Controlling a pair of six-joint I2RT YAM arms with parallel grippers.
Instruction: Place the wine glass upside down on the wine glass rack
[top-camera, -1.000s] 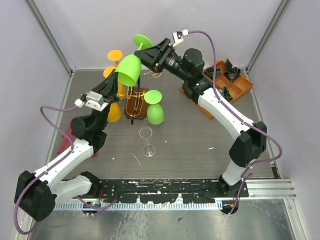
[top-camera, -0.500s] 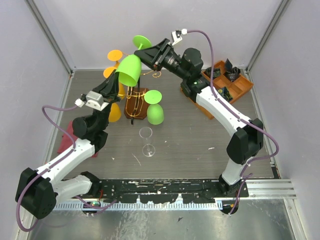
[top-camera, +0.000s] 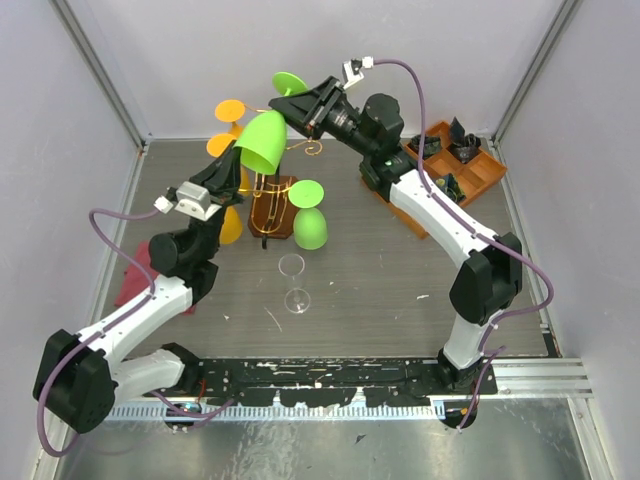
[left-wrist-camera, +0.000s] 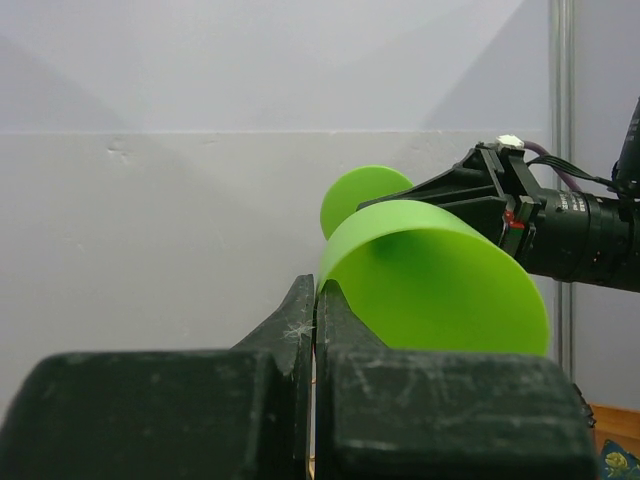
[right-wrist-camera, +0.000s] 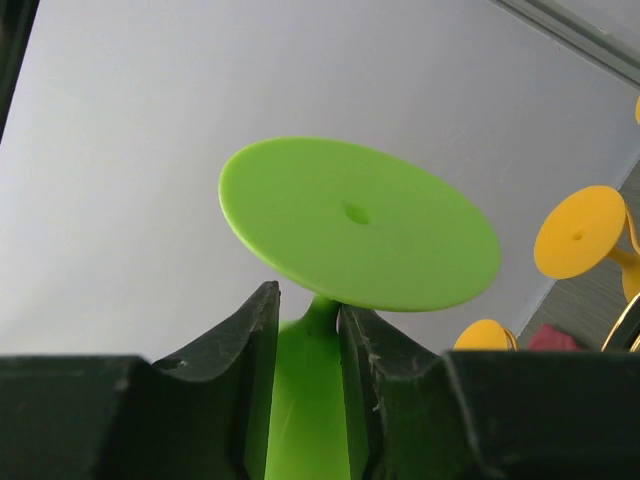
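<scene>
A green wine glass (top-camera: 262, 142) hangs bowl-down and tilted over the left of the wine glass rack (top-camera: 272, 205), gold wires on a brown wooden base. My right gripper (top-camera: 291, 104) is closing on its stem just under the round foot (right-wrist-camera: 360, 225), as the right wrist view (right-wrist-camera: 308, 310) shows. My left gripper (top-camera: 236, 172) is at the rack's left side, below the bowl, with jaws closed to a slit holding the bowl's rim. The green bowl (left-wrist-camera: 430, 270) fills that view just above the fingertips.
Another green glass (top-camera: 309, 216) sits upside down at the rack's right. Orange glasses (top-camera: 230, 110) hang on its left side. A clear wine glass (top-camera: 292, 282) stands upright on the table in front. An orange compartment tray (top-camera: 470, 170) is at the back right. A red cloth (top-camera: 128, 285) lies left.
The right gripper has closed further around the green glass's stem. The left wrist has shifted a little to the right. The rack has not moved.
</scene>
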